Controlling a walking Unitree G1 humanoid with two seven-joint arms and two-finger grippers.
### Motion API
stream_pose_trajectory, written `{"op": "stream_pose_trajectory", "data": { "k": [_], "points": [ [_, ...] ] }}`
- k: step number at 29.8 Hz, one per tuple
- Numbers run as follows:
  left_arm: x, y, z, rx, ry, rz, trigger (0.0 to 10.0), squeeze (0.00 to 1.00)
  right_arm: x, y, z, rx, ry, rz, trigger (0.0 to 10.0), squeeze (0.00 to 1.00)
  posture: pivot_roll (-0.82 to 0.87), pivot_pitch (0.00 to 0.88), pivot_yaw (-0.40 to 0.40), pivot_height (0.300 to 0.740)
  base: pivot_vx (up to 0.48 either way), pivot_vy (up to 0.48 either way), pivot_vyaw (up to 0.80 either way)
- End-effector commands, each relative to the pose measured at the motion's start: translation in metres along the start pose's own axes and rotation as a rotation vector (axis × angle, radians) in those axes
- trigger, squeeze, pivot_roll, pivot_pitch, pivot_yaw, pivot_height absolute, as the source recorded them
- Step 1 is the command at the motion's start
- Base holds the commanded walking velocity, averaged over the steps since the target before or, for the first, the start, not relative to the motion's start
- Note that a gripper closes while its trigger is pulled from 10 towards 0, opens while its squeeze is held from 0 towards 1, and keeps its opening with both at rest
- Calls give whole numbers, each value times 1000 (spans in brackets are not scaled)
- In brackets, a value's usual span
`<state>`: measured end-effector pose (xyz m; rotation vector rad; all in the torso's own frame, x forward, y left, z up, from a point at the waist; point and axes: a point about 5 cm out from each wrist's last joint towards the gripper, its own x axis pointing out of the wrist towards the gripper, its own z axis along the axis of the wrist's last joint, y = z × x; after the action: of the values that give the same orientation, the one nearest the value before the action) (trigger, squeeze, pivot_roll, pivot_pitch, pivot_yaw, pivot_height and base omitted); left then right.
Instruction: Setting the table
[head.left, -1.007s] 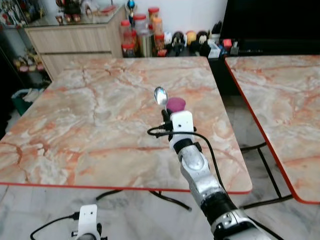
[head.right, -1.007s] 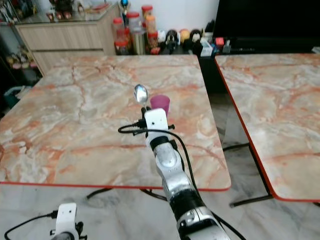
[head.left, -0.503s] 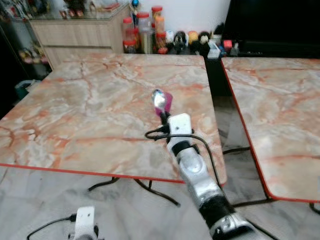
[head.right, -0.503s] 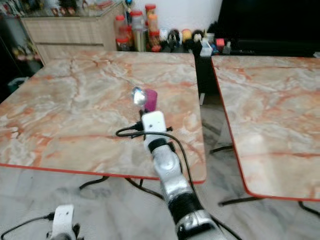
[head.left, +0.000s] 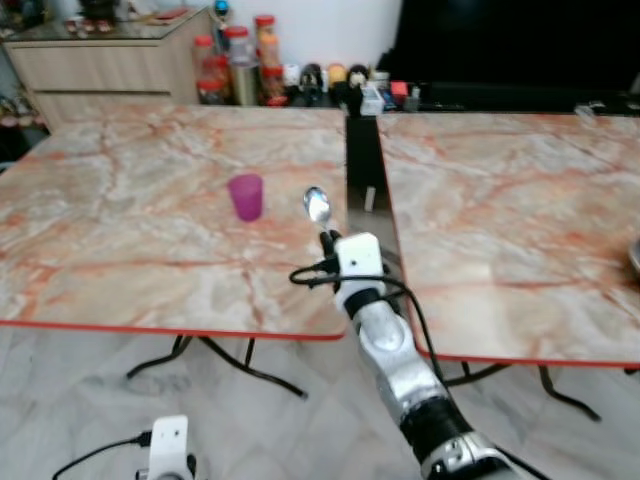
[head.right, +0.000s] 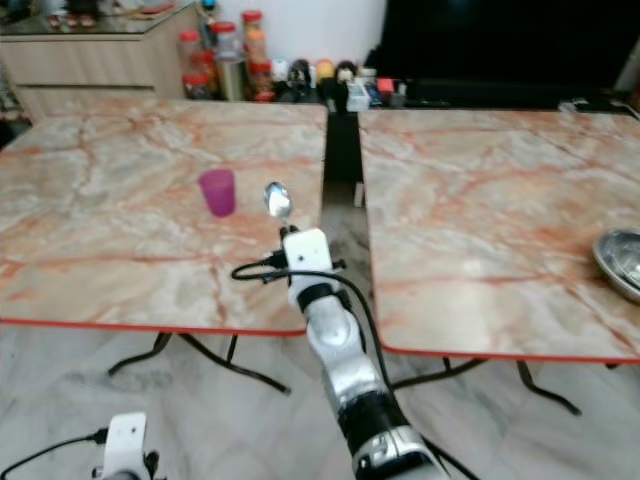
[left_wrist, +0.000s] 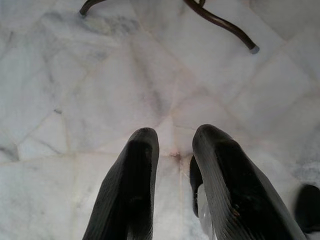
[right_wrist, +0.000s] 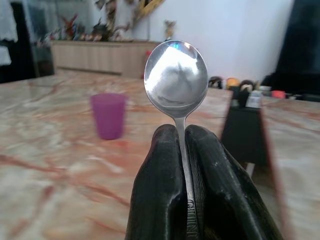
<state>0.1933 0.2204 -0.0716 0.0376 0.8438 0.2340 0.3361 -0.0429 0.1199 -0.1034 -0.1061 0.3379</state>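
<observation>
Spoon (right_wrist: 176, 80) held upright, clamped between right gripper (right_wrist: 182, 150) fingers, just right of purple cup (head.left: 245, 196). Left gripper (left_wrist: 172, 145) fingers apart, above floor (left_wrist: 75, 100).

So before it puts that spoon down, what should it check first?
1. Spoon gripped: ok, right gripper shut on its handle, bowl upright.
2. Cup upright on the left table: ok.
3. Spoon apart from the cup: ok, spoon lies to its right.
4. Metal bowl on the right table: cannot tell if steady.
5. Left gripper idle: ok, open over the floor.
</observation>
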Motion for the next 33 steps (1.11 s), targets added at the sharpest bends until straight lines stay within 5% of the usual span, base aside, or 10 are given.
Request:
{"op": "stream_pose_trajectory", "data": {
  "k": [1, 33],
  "points": [
    [0, -5, -1, -12, 4, -6, 10000, 0, 0, -9, 1, -1, 2, -28, 10000, 0, -7, 0, 39, 740, 0, -435, 0],
    [0, -5, -1, -18, 6, -7, 10000, 0, -3, -17, 0, -2, 12, -67, 10000, 0, -15, 0, 45, 740, 30, -417, 0]
  ]
}}
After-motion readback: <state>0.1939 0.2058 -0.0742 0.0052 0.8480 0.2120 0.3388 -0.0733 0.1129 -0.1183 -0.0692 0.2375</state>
